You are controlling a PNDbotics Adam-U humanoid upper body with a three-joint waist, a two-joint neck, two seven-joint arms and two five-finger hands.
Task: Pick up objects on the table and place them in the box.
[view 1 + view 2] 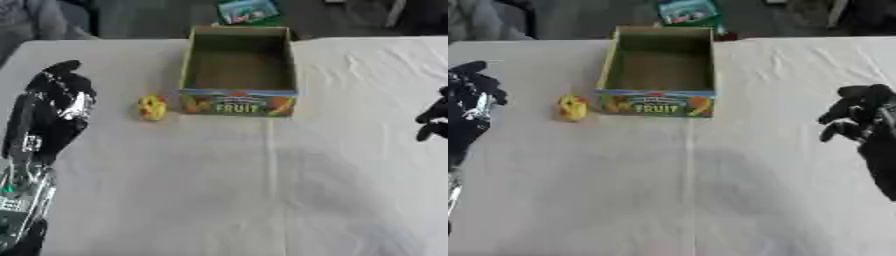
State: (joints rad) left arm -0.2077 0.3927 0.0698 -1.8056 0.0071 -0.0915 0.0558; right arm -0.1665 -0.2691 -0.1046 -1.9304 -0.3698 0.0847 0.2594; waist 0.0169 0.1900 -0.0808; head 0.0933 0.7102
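The small yellow rounded toy (151, 107) sits just beside the open cardboard fruit box (237, 65) near the surface's far edge, and the empty, relaxed left hand (58, 107) is well clear of the box.

The open brown cardboard box (238, 95) with a colourful printed front panel bears the word "FRUIT" in pale capitals; smaller print above it is unreadable.

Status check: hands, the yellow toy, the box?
Left hand open, right hand curled, both empty. Yellow toy on table, left of empty box. Nothing between.
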